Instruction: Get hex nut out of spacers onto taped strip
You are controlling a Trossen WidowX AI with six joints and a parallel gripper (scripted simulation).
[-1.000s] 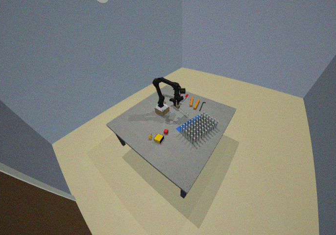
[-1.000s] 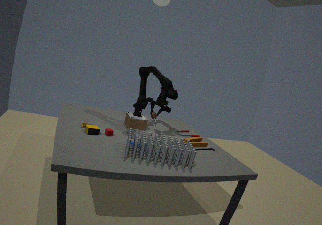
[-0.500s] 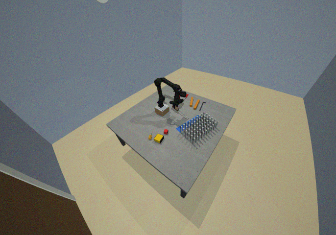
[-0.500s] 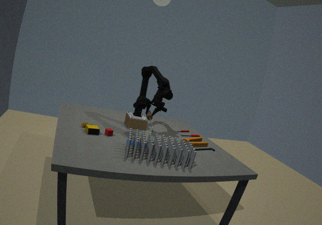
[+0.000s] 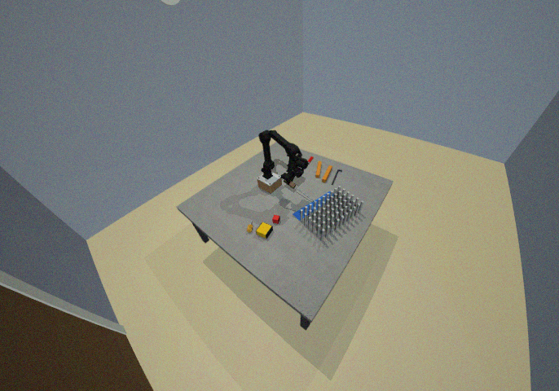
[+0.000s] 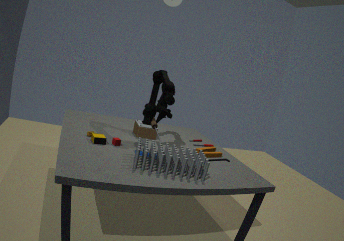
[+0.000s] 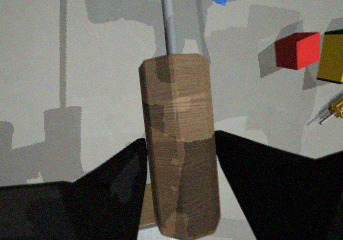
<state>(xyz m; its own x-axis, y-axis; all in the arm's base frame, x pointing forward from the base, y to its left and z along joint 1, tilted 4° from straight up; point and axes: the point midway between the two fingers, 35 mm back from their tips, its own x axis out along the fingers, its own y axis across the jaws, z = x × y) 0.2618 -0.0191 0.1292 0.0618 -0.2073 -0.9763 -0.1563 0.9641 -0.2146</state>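
My gripper (image 5: 288, 182) (image 6: 155, 122) (image 7: 180, 141) is shut on the wooden handle of a long metal-shafted tool (image 5: 292, 184) (image 6: 154, 123) (image 7: 179, 100). The handle lies between both fingers in the wrist view. The thin shaft slants down toward the blue taped strip (image 5: 297, 214) (image 6: 141, 153) (image 7: 220, 1) in the top view. Its far end is too faint to place exactly, and I cannot tell whether it touches anything. The gripper is above the table, on the arm-base side of the strip. The grey metal spacers (image 5: 323, 229) (image 6: 136, 163) stand upright in rows beyond the strip. The hex nut is not visible.
A red block (image 5: 276, 218) (image 6: 116, 141) (image 7: 296, 51) and a yellow block (image 5: 263, 229) (image 6: 98, 138) (image 7: 338, 55) are on one side. Two orange bars (image 5: 319, 169) (image 5: 327, 173), a black hooked rod (image 5: 336, 176) (image 6: 217, 159) and red-handled tools (image 6: 197, 140) (image 6: 208, 145) lie on the other.
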